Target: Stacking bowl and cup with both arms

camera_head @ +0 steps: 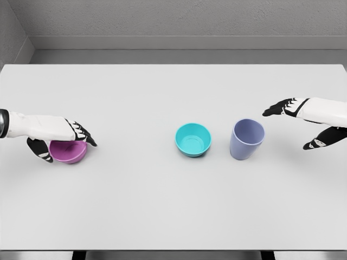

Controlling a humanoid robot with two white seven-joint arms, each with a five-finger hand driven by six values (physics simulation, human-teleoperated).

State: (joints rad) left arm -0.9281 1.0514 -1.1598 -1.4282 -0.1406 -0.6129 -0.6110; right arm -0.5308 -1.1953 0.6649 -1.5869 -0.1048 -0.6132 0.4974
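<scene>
A purple bowl (69, 151) sits on the white table (162, 206) at the left. My left hand (59, 142) covers it from above, fingers over the far rim and thumb on the near left side, still open around it. A teal bowl (193, 139) stands upright near the middle. Just right of it stands a lavender cup (246, 139), upright with its mouth open. My right hand (301, 123) hovers to the right of the cup, apart from it, fingers spread and thumb hanging lower, holding nothing.
The table's far edge meets a grey wall (173, 21). The near edge runs along the bottom of the view.
</scene>
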